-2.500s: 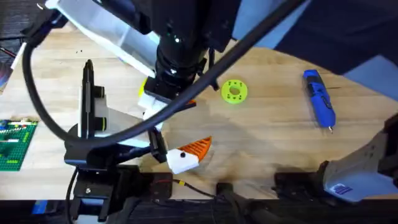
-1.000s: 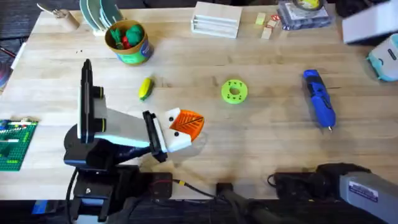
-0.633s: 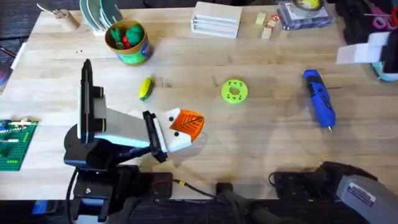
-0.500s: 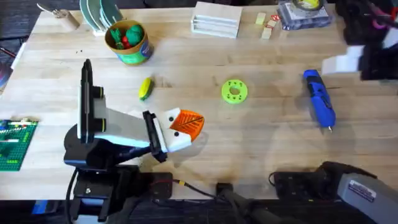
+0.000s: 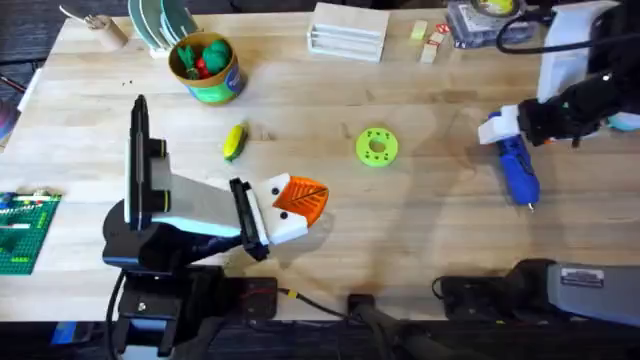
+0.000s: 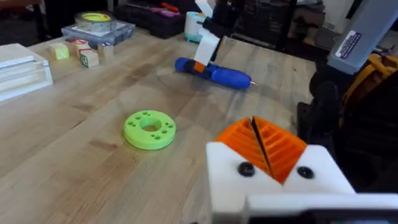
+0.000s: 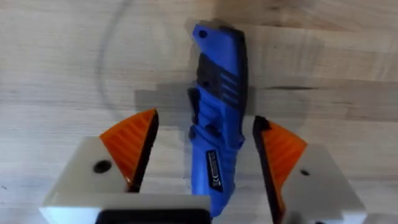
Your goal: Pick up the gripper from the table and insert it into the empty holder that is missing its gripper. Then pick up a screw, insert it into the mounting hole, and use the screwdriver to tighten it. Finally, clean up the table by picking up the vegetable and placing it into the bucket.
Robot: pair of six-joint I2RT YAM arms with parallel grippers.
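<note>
Bench (image 5: 420, 230): light planked wood, carrying every item below; dark equipment stands behind its far edge in the left wrist view.

Left arm: lies low at the near left. Left claw (image 5: 296, 200) rests near the bench middle, its white mounts carrying orange ribbed pads (image 6: 264, 144) pressed together with only a thin dark seam between them. The lower part of the mounts is cut off in the left wrist view.

Right arm: reaches in from the far right, partly cut off by the edge of the overhead view. Right claw (image 5: 503, 128) hangs over the handle end of the screwdriver (image 5: 516, 166). In the right wrist view the orange pads (image 7: 134, 146) stand wide apart, one on each side of the blue handle (image 7: 216, 130), with a gap to each; contact with the handle cannot be confirmed. The metal tip points toward the near edge.

Bucket (image 5: 205, 68): far left, green with yellow rim, holding green and red toys.

Green disc (image 5: 376, 146): flat on the bench, between the vegetable and the screwdriver.

Vegetable (image 5: 234, 141): yellow with green end, lying near the bucket, well apart from both claws.
</note>
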